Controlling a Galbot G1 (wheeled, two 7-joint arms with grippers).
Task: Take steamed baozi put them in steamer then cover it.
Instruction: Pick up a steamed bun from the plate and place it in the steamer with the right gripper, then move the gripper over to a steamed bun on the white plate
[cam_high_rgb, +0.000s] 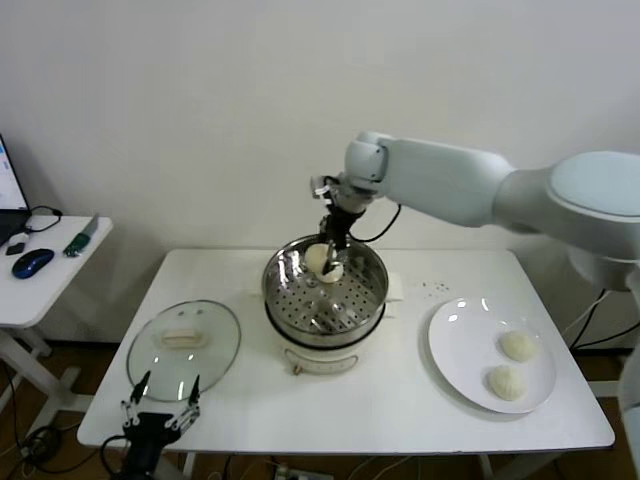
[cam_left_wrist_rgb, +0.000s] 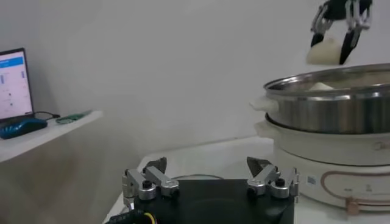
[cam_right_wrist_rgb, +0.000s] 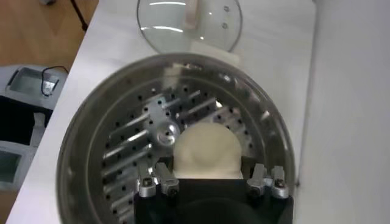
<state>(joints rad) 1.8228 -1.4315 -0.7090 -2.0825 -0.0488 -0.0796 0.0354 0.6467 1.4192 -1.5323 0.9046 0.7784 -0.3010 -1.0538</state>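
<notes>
four baozi in sight. one baozi (cam_high_rgb: 322, 262) is pinched between the fingers of the right gripper (cam_high_rgb: 331, 262), hanging over the far side of the steamer (cam_high_rgb: 285, 292), well above its perforated floor; the right wrist view shows the bun (cam_right_wrist_rgb: 206, 151) between the two fingers (cam_right_wrist_rgb: 157, 181), above the holes. from the left wrist view the same bun (cam_left_wrist_rgb: 323, 51) sits above the steel rim, with the right gripper (cam_left_wrist_rgb: 339, 38) closed on it. one baozi is already in the steamer. two more baozi on the white plate (cam_high_rgb: 455, 355) at the right of the table (cam_high_rgb: 400, 410): one farther (cam_high_rgb: 518, 345), one nearer (cam_high_rgb: 507, 381), close together, apart from the steamer.

one cover (cam_high_rgb: 160, 372), glass, lies flat on the table left of the steamer, handle up, just beside the pot base.

left gripper (cam_high_rgb: 160, 410) waits at the near left table edge, near the cover's near rim, fingers spread wide, holding nothing.
</notes>
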